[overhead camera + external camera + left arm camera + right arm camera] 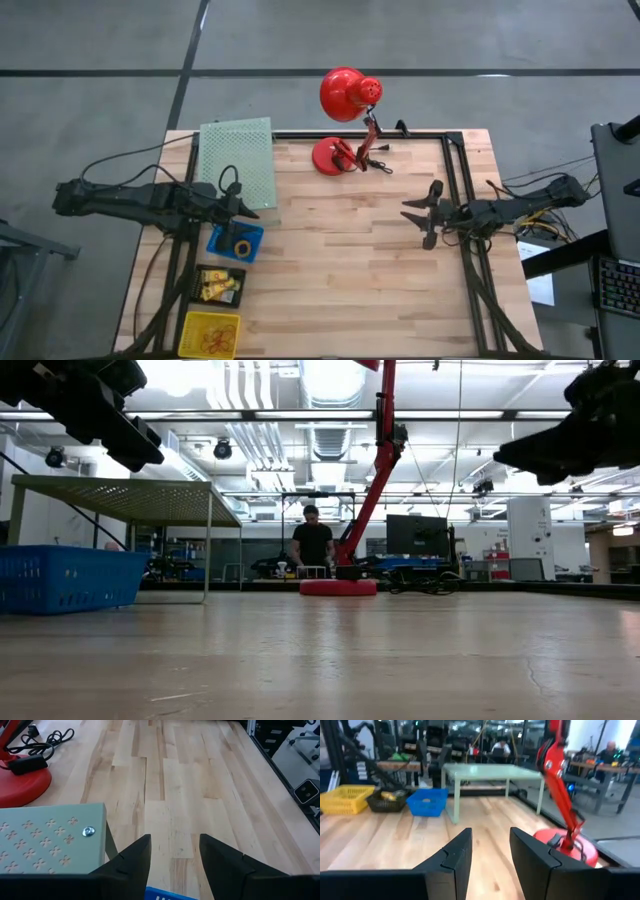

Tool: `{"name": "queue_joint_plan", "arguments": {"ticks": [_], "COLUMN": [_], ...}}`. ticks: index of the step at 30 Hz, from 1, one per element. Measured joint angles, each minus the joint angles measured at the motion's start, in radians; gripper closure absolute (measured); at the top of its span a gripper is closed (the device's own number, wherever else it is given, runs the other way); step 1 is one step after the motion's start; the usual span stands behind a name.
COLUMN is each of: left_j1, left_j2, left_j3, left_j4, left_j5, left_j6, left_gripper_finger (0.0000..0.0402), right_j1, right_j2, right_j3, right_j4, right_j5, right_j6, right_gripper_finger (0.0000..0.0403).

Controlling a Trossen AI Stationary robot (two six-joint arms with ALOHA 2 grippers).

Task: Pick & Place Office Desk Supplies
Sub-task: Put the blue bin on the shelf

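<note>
High view: wooden worktop (340, 260) seen from above, with both arms raised clear of it.
Handling of supplies: judged very light and easily scattered; the rubber bands look soft and limp, the ring stiffer. A fingertip pinch on a ring's edge or on a single strand of band seems best, reaching down inside the basket walls.
Look of supplies: a small yellow-and-dark ring (242, 246) lies in the blue basket (222, 240); yellow pieces (213, 291) fill the black basket (219, 271); thin reddish rubber bands (222, 337) lie in the yellow basket (197, 322). Finer detail cannot be made out.
Location of supplies: all in three baskets lined along the worktop's left edge, none loose on the wood.
Left gripper (247, 207): fingers spread and empty, hovering beside the green perforated shelf (238, 155), just above the blue basket.
Right gripper (414, 217): fingers spread and empty, waiting near the right edge, well apart from the baskets.
Other items: red desk lamp (343, 155) at the far edge; a person (312, 543) stands in the room beyond.
</note>
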Motion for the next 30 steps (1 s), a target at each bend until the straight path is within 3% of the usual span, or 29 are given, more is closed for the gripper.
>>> {"name": "queue_joint_plan", "arguments": {"ticks": [6,11,24,28,30], "left_j1": [0.0,0.0,0.0,0.0,0.0], "left_j2": [0.0,0.0,0.0,0.0,0.0], "left_j3": [0.0,0.0,0.0,0.0,0.0], "left_j4": [0.0,0.0,0.0,0.0,0.0], "left_j5": [0.0,0.0,0.0,0.0,0.0], "left_j6": [0.0,0.0,0.0,0.0,0.0], "left_gripper_finger": [0.0228,0.0228,0.0228,0.0229,0.0229], "right_j1": [0.023,0.031,0.036,0.036,0.036], "right_j2": [-0.134,-0.201,-0.206,-0.222,-0.223], "right_j3": [0.0,0.0,0.0,0.003,0.003], "right_j4": [-0.161,-0.172,-0.152,-0.159,-0.156], "right_j5": [0.004,0.004,0.011,0.119,0.113], "right_j6": [0.044,-0.004,-0.129,-0.129,-0.114], "right_gripper_finger": [0.0275,0.0275,0.0275,0.0275,0.0275]}}
